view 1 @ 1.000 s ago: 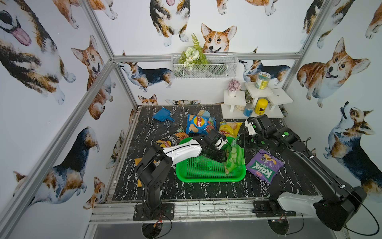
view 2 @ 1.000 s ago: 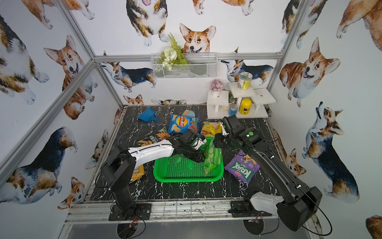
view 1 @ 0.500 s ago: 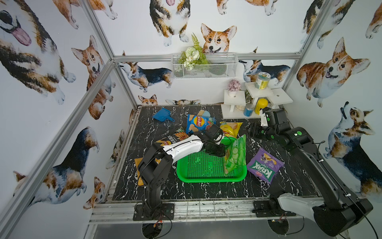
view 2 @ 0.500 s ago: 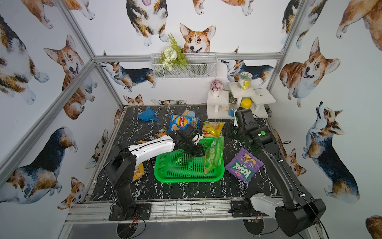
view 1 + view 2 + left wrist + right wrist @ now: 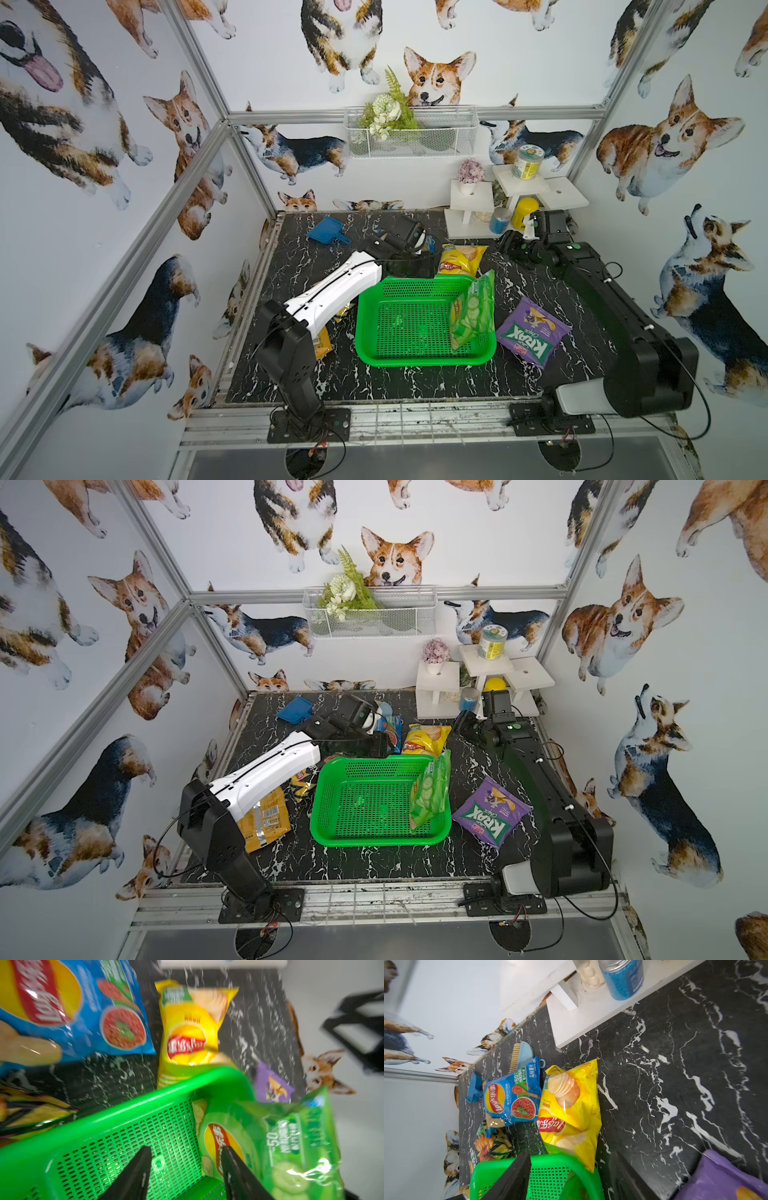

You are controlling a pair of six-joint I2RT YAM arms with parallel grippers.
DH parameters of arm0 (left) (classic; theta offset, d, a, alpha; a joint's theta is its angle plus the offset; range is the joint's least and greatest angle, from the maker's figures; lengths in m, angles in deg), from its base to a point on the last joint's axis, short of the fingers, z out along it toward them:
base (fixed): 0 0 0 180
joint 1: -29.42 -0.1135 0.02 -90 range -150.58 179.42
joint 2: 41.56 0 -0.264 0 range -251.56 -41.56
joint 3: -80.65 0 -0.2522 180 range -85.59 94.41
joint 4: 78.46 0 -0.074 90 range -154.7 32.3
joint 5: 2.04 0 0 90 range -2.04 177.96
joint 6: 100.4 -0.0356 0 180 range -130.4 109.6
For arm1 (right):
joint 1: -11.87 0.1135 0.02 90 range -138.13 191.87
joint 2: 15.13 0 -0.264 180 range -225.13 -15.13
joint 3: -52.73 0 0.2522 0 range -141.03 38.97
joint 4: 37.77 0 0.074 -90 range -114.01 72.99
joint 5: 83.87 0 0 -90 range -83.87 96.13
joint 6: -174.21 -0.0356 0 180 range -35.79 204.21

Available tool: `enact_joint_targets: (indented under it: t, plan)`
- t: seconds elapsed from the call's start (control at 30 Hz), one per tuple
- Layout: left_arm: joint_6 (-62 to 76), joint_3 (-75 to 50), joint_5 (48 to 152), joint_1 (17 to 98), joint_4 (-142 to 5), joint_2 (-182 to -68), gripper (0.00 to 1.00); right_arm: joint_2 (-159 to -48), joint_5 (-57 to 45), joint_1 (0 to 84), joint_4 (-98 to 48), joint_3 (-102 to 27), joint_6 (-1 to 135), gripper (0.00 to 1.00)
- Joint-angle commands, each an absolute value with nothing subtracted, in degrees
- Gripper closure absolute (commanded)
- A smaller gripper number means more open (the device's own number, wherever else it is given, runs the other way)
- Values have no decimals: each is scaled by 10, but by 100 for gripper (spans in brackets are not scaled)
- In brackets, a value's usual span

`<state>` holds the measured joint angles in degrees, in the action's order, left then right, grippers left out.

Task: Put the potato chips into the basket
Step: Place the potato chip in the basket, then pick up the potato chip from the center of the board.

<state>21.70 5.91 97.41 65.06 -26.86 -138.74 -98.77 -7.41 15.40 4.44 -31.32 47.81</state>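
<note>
White walls [image 5: 519, 50] printed with corgis are being braced by aluminium rails [image 5: 291, 117]. A black marbled worktop [image 5: 415, 382] is being evenly lit. A wire basket [image 5: 436, 141] is being carried on the back wall, and a white tiered stand [image 5: 471, 201] is being kept in the far corner.

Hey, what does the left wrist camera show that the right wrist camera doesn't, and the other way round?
Only the left wrist view clearly shows the green bag leaning inside the basket. Only the right wrist view shows the blue jar on the white shelf, the brush and the blue dustpan. Both show the basket, the blue bag, yellow bag, purple bag and black-and-yellow bag.
</note>
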Motion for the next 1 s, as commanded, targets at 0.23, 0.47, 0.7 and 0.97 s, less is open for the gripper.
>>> enact_joint_targets:
  t: [0.23, 0.47, 0.7, 0.97]
  plan:
    - [234, 151, 983, 583, -259, -1338, 30, -1205, -79, 146, -44, -412, 474, 36]
    - [243, 109, 972, 564, -252, -1282, 29, -1284, -80, 146, -55, -461, 462, 34]
    - [256, 95, 964, 560, -237, -1270, 29, -1325, -89, 144, -60, -502, 466, 40]
    - [277, 73, 952, 561, -244, -1252, 30, -1338, -117, 144, -78, -497, 456, 57]
